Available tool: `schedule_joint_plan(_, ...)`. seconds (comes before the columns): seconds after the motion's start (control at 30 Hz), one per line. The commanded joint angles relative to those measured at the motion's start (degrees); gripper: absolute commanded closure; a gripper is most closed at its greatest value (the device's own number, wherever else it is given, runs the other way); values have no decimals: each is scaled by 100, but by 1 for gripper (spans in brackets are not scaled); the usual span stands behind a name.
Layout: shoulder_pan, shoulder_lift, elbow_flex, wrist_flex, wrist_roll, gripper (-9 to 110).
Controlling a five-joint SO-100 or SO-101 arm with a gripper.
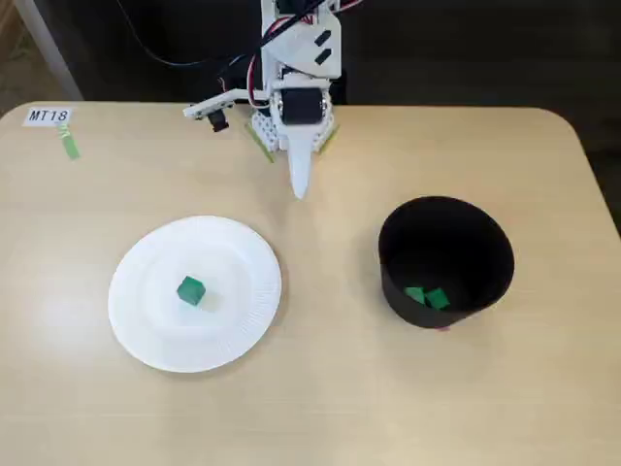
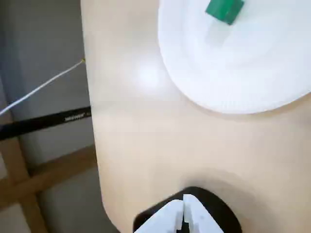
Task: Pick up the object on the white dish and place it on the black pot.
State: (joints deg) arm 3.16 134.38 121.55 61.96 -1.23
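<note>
A tiny bright green cube point(image 1: 191, 290) lies near the middle of the round white paper plate point(image 1: 248, 311) at the table's left in the fixed view. The wrist view shows the cube point(image 2: 224, 9) at the top edge on the plate point(image 2: 243, 73). The black pot point(image 1: 393, 252) stands at the right with two more green pieces point(image 1: 427, 296) inside. My white gripper point(image 1: 300, 187) hangs at the table's far middle, jaws together and empty, well away from plate and pot. Its fingertips point(image 2: 185, 213) show at the bottom of the wrist view.
A white label reading MT18 point(image 1: 49, 116) and a green tape strip point(image 1: 70, 146) lie at the far left corner. Cables run behind the arm base point(image 1: 296, 68). The table edge point(image 2: 92, 121) drops off at the left of the wrist view.
</note>
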Motion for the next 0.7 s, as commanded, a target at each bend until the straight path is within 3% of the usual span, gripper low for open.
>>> schedule_joint_plan(0.0,519,-387,-448,44,360,101)
schedule_joint_plan(0.37,2197,-2944,-2127,905,624,101)
schedule_joint_plan(0.67,2338,-4351,-3173,1178,501,101)
